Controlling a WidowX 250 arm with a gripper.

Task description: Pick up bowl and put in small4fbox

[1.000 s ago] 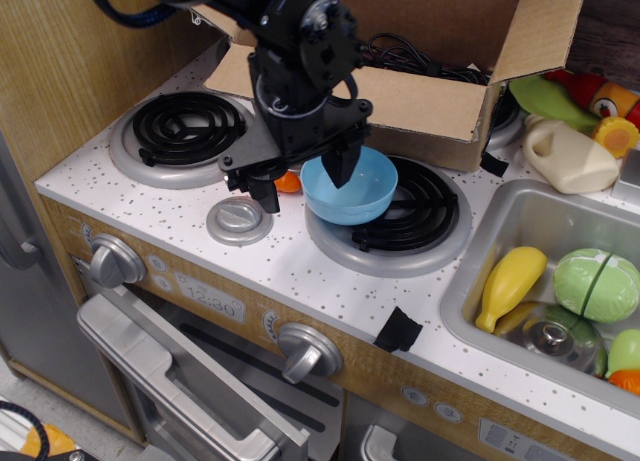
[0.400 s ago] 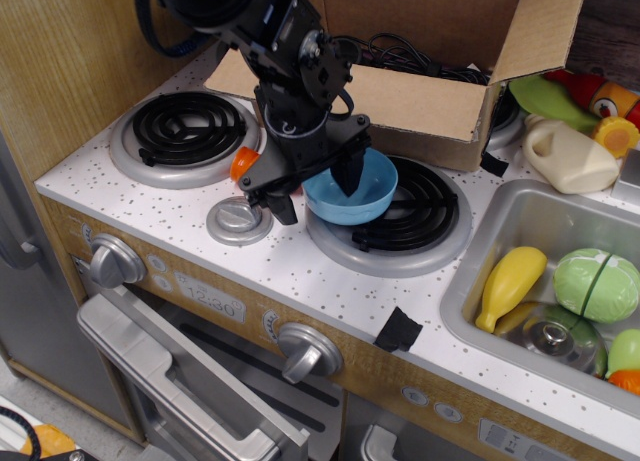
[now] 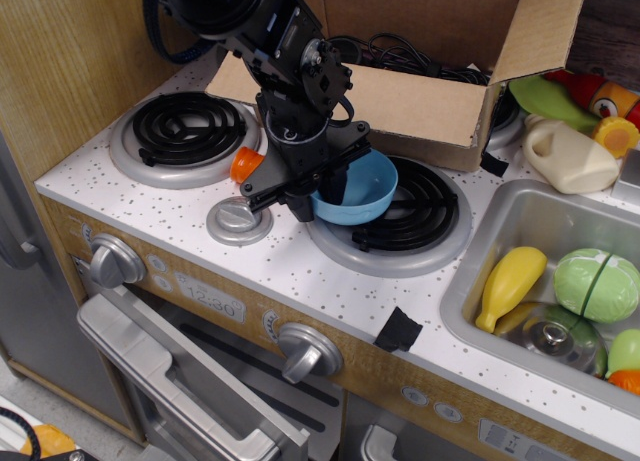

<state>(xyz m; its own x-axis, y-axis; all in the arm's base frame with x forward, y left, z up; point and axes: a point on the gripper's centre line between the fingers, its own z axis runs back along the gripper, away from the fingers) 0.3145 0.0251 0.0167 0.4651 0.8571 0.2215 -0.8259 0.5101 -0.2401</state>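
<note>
The light blue bowl [image 3: 360, 189] sits on the left part of the right burner coil [image 3: 420, 213], with no visible gap beneath it. My gripper [image 3: 318, 194] comes down over the bowl's left rim, one finger outside it and one inside. The jaws have closed in on the rim and look shut on it. The small4fbox [image 3: 425, 96], a large brown cardboard box with open flaps, stands just behind the bowl at the back of the counter. Black cables lie inside the box.
A round silver lid [image 3: 238, 221] and an orange toy [image 3: 245, 164] lie left of the bowl, by the left burner [image 3: 190, 126]. The grey sink [image 3: 478, 266] on the right holds yellow and green toy food. A cream jug [image 3: 568, 156] stands behind it. A wooden wall is at left.
The gripper's fingers have drawn together on the bowl's left rim, from a wide straddle to a narrow gap. The bowl has stayed on the burner. The arm shifted slightly down, uncovering the orange toy.
</note>
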